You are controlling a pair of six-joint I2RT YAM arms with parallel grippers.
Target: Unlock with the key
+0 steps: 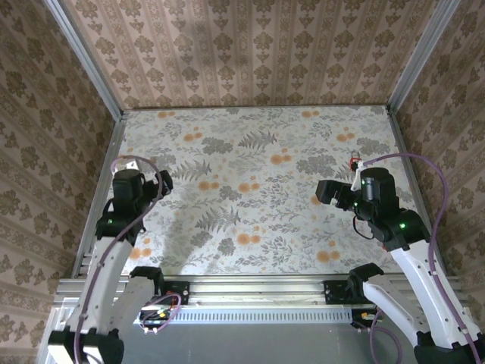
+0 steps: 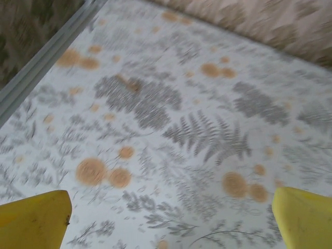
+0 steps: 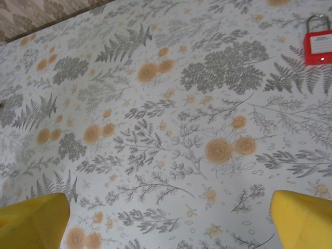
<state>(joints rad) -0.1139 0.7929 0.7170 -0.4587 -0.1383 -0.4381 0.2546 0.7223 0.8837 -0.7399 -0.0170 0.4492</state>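
Note:
A red padlock (image 1: 354, 159) with a metal shackle lies on the floral table near the right wall, just beyond my right arm. In the right wrist view the padlock (image 3: 318, 44) sits at the top right corner, far ahead and to the right of my right gripper (image 3: 168, 223). That gripper's yellow fingertips (image 3: 303, 218) stand wide apart, open, with only cloth between them. From above, the right gripper (image 1: 327, 191) points left. My left gripper (image 2: 168, 228) is open too, over bare cloth at the table's left side (image 1: 162, 184). The key lies on the cloth ahead of my left gripper.
A floral cloth (image 1: 258, 189) covers the table. Patterned walls enclose it at the back and both sides, with a metal rail (image 2: 41, 57) along the left edge. The aluminium frame (image 1: 258, 292) carrying the arm bases runs along the near edge.

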